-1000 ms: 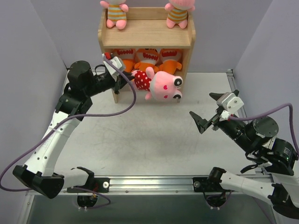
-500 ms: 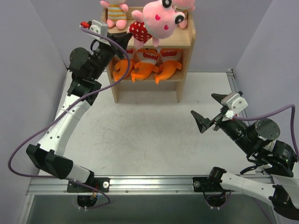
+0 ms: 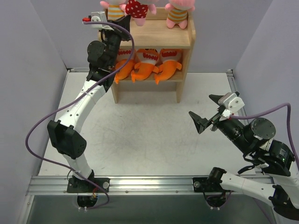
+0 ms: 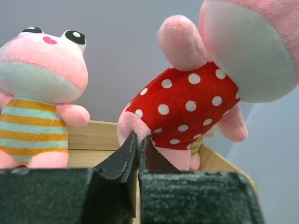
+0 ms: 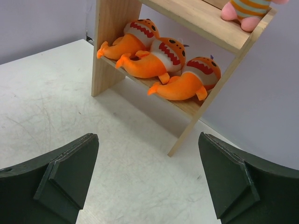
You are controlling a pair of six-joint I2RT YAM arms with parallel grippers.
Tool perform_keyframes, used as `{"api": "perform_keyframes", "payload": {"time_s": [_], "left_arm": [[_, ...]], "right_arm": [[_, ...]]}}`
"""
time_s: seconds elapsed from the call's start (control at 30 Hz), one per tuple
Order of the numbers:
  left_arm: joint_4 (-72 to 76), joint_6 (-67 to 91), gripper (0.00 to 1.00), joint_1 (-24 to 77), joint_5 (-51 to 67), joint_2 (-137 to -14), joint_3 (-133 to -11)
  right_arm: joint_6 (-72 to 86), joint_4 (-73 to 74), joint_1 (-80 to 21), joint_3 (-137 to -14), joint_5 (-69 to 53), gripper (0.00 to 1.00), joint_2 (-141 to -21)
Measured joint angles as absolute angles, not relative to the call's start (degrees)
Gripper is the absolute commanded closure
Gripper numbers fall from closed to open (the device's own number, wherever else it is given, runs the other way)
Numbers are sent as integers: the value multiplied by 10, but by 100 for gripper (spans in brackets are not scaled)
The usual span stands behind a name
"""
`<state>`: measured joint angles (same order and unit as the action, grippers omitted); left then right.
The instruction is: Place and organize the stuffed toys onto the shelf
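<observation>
The wooden shelf (image 3: pixel 146 33) stands at the back of the table. On its top tier sit two striped pink dolls (image 3: pixel 178 14) (image 4: pixel 38 93), one at each end. Between them the red polka-dot doll (image 3: pixel 138 6) (image 4: pixel 187 105) hangs just over the top board, its head cut off by the frame edge. My left gripper (image 3: pixel 126 19) (image 4: pixel 138 136) is shut on this doll's pink leg. Three orange fish toys (image 3: pixel 145 64) (image 5: pixel 159 58) lie side by side on the middle tier. My right gripper (image 3: pixel 202 106) (image 5: pixel 148 136) is open and holds nothing, high over the table right of the shelf.
The shelf's top has a raised back rim (image 4: pixel 93 135) and side rims. Grey walls close in the table on the left, back and right. A metal rail (image 3: pixel 149 183) with both arm bases runs along the near edge.
My left arm has lifted the polka-dot doll from in front of the middle tier up to over the top tier, between the striped dolls. The right arm has hardly moved.
</observation>
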<state>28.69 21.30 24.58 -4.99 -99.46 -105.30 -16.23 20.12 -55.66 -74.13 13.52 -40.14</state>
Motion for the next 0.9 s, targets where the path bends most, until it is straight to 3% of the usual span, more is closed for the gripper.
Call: {"api": "perform_keyframes", "payload": {"time_s": [0.9], "left_arm": [[251, 227, 98, 314, -240, -1183, -1289]], "right_arm": [[-166, 205, -559, -741, 158, 9, -378]]}}
